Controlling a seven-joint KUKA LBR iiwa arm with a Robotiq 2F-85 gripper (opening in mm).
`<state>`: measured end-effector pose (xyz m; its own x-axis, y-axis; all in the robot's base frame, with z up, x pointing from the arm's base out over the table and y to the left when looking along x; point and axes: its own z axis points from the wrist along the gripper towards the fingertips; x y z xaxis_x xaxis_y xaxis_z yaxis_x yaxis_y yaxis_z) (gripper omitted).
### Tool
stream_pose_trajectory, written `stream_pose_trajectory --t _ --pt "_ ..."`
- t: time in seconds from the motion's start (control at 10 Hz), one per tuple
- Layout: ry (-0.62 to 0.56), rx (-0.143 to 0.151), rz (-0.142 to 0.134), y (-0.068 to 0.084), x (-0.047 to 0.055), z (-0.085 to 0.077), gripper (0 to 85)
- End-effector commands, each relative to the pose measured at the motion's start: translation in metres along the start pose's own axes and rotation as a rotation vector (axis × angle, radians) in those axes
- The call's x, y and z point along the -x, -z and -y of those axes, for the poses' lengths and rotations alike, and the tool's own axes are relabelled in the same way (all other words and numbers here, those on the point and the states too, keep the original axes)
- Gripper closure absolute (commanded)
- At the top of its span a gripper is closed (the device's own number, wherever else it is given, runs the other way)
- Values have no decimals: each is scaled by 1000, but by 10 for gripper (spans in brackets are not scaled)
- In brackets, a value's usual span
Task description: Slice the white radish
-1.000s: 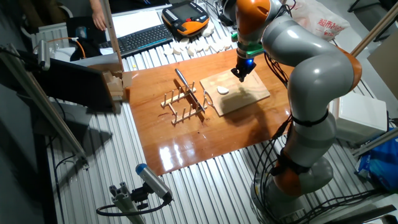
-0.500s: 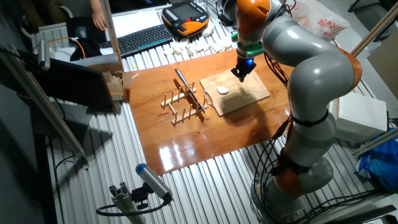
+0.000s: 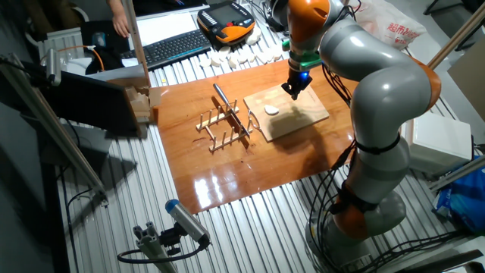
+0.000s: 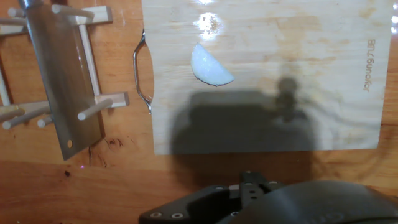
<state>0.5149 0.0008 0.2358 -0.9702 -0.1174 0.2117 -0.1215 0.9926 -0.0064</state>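
The hand [image 3: 295,91] hangs above the far part of the light wooden cutting board [image 3: 303,115], pointing down from the orange and grey arm [image 3: 379,91]. Whether its fingers stand wide or narrow I cannot tell: in the fixed view they are a small dark tip, and the hand view shows only a dark part of the hand's body at the bottom edge, with no fingertips. Nothing can be seen held in it.

Below and to the side of the hand, the white radish [image 4: 210,66] lies flat on the cutting board, in the part nearer the metal handle [image 4: 140,73] at the board's edge. It is a small pale piece with one straight side and one rounded side, well apart from the hand. The hand's shadow falls across the board beside the radish without covering it.

Just past the handle end of the board stands a wooden rack of pegs [image 4: 87,59], and a cleaver [image 4: 62,87] with a broad steel blade rests in it.

Board and rack sit on a glossy brown wooden sheet [image 3: 227,174] laid over the ribbed metal bench [image 3: 114,205]. At the far edge of the sheet lies a scattered row of white chunky blocks [image 3: 235,57], with a keyboard [image 3: 170,47] and an orange and black pendant [image 3: 226,21] beyond.
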Motion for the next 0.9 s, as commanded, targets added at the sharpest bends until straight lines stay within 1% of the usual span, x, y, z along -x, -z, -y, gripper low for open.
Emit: stream_pose_trajectory --t 0.0,0.4,0.5,0.6,0.7,0.8 --pt "0 0 0 0 0 0 850" --pt "16 0 -2 0 0 0 850" --pt "7 1 1 0 0 0 850" --pt "-14 4 16 0 0 0 850" --pt "-20 56 61 0 0 0 850" --pt "-32 134 20 0 0 0 850"
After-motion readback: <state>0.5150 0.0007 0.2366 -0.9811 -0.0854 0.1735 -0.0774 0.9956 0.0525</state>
